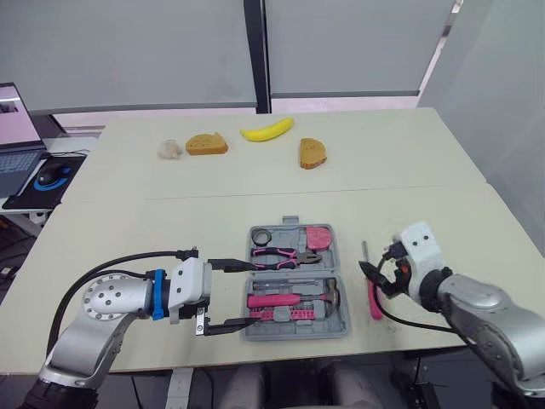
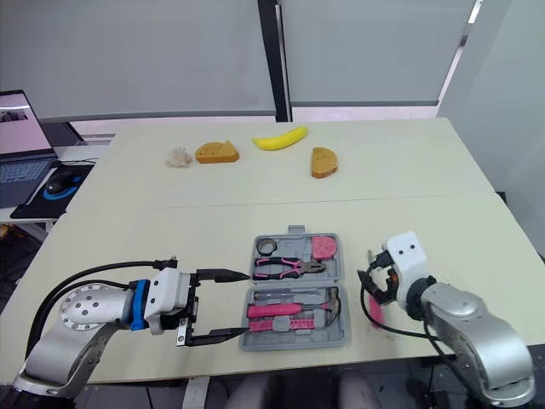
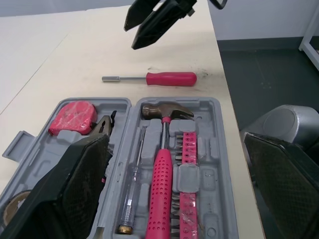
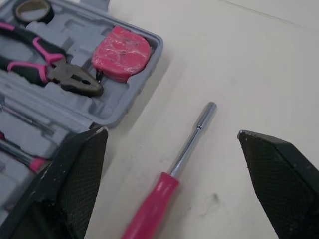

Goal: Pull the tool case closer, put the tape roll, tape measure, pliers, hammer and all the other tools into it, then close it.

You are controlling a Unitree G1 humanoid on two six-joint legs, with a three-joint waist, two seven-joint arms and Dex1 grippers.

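Note:
The grey tool case (image 1: 345,317) lies open near the table's front edge. Its far half holds the tape roll (image 1: 260,235), pliers (image 1: 285,256) and pink tape measure (image 1: 319,236). In the near half lie the hammer (image 1: 289,299), a bit strip and a thin screwdriver. A pink-handled screwdriver (image 1: 373,296) rests on the table just right of the case. My left gripper (image 1: 251,294) is open, its fingers straddling the case's left side over the near half. My right gripper (image 1: 375,277) is open and hovers right above the pink screwdriver (image 4: 164,199), holding nothing.
At the far side of the table lie a banana (image 1: 267,129), two bread slices (image 1: 207,144) (image 1: 312,153) and a small white lump (image 1: 171,149). A laptop (image 1: 17,162) and a mouse (image 1: 53,177) sit on a side desk at the left.

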